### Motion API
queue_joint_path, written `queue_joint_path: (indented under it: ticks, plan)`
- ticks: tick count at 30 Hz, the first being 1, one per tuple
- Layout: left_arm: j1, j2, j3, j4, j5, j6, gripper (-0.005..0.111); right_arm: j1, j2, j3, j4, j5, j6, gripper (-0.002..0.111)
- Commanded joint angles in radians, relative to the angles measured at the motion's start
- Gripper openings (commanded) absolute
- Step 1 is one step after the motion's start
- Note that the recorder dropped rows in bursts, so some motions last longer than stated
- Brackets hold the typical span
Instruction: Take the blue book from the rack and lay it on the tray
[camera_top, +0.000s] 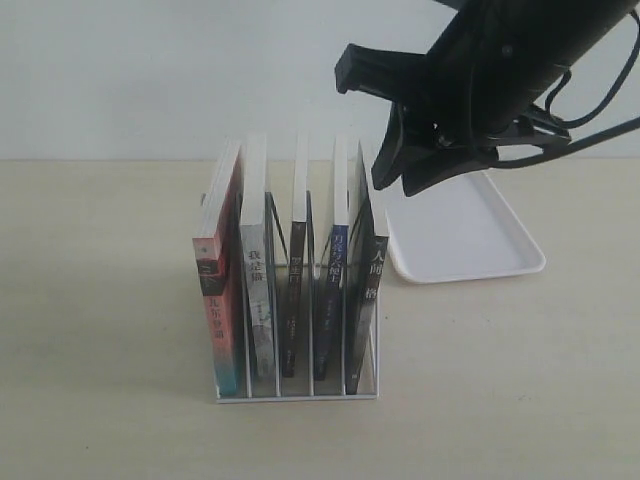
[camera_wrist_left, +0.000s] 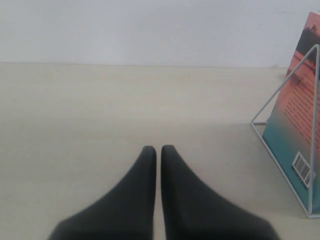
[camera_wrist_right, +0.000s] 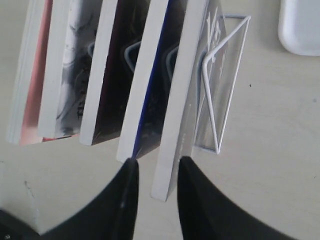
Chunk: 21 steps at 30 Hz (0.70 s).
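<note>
The right pincer (camera_wrist_right: 156, 167) hangs over the books' top edges with its fingers apart, gripping nothing. The blue book (camera_wrist_right: 140, 100) stands upright in the rack (camera_top: 300, 394), second slot from its 3 o'clock end. The tray (camera_top: 470, 240) lies on the table (camera_top: 100, 300) at the rack's 2 o'clock. The left pincer (camera_wrist_left: 158, 150) has its fingers together, empty.

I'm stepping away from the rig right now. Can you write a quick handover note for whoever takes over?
Left gripper: shut, empty, off to the side of the rack.
Right gripper: open, holding nothing, above the rack's right end.
Blue book: upright in the rack, fourth slot from the left in the exterior view.
Tray: behind the rack to the right, no book on it.
Done: nothing yet.
Left: grip the blue book, lift it out, lay it on the tray.
</note>
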Motion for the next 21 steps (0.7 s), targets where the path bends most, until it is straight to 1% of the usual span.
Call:
queue_joint_path:
  ticks: [1, 8, 19, 20, 21]
  plan:
    - [0.002, -0.003, -0.001, -0.004, -0.004, 0.000, 0.004, -0.001, 0.016, -0.006, -0.002, -0.002, -0.010, 0.026]
    - [0.002, -0.003, -0.001, -0.004, -0.004, 0.000, 0.004, -0.001, 0.057, -0.006, -0.001, -0.002, -0.019, 0.026]
    - [0.002, -0.003, -0.001, -0.004, -0.004, 0.000, 0.004, -0.001, 0.059, -0.006, 0.006, -0.014, -0.043, 0.026]
    - [0.002, -0.003, -0.001, -0.004, -0.004, 0.000, 0.004, -0.001, 0.059, -0.006, 0.006, -0.014, -0.043, 0.028]
    - [0.002, -0.003, -0.001, -0.004, -0.004, 0.000, 0.004, -0.001, 0.059, -0.006, 0.006, -0.014, -0.041, 0.037]
